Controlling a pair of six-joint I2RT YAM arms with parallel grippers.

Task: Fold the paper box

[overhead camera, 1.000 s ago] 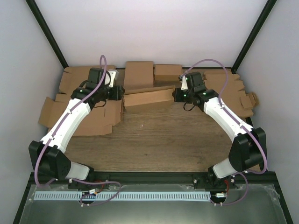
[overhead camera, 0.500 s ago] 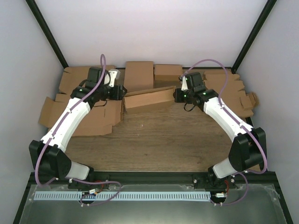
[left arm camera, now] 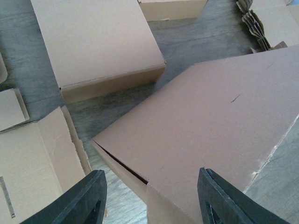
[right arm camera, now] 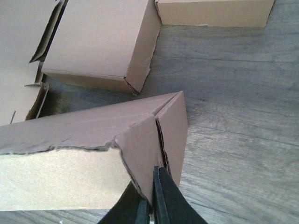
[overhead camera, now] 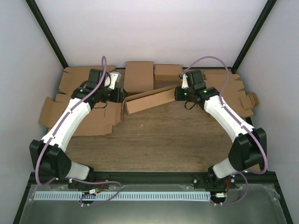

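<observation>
Paper box [right arm camera: 70, 135], right-wrist view alone shows jaws pinching flap [right arm camera: 140, 154]

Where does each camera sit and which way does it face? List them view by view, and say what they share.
Top: above and behind the arms, looking down on the table; both whole arms show.
Left wrist: on the left arm, looking down at the tilted box; left gripper open.
Right wrist: on the right arm, facing that box's end; right gripper shut on its edge.
Shared: all three see the tilted box.
</observation>
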